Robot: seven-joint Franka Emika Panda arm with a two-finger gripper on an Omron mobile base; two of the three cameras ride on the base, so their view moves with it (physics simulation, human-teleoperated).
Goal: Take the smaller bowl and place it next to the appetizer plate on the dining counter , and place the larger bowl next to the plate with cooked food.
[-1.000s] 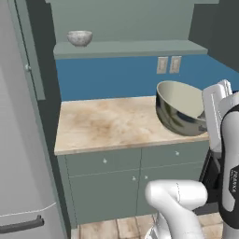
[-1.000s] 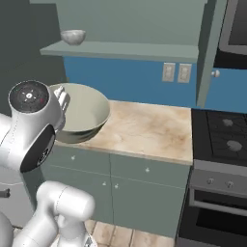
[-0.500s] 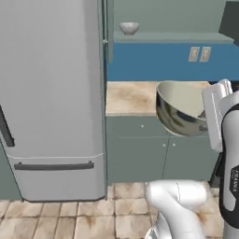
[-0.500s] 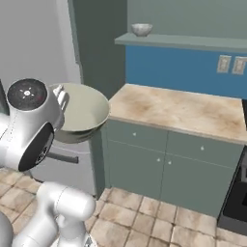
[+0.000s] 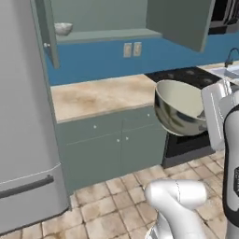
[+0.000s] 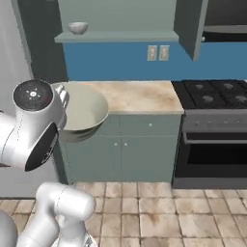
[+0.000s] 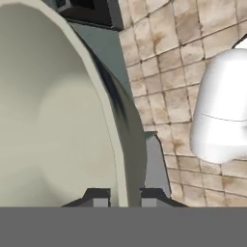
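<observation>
Carrying the larger bowl (image 5: 179, 108) is where I judge the job stands: it is up off any surface, gripped at its rim, with the tiled floor (image 5: 116, 205) beneath it.

Taking the stove as my landmark and reading the left base view from the left: the tall grey fridge (image 5: 23, 121) stands farthest from the stove. Next comes the marbled worktop (image 5: 98, 95) over grey-green cabinet fronts, butting against the stove's side. Above that worktop, on the open shelf (image 5: 107, 35), sits the smaller bowl (image 5: 63, 29), not yet fetched. Then the stove (image 5: 186, 77) itself, with the larger bowl hanging in front of it, tilted so its cream inside faces up and towards me.

In the hand view the claw (image 7: 120, 197) is pinching the bowl's rim, one fingertip inside the wall and one outside, nearly pressed together.

So, as I read it, neither bowl has been delivered. The larger one is on its way and has to go next to the plate with cooked food; the smaller one then has to come off the shelf and go beside the appetizer plate. I cannot say how far off the dining island is.

I can read no brand, label or writing anywhere; the two wall outlets (image 6: 158, 52) above the worktop are blank.
</observation>
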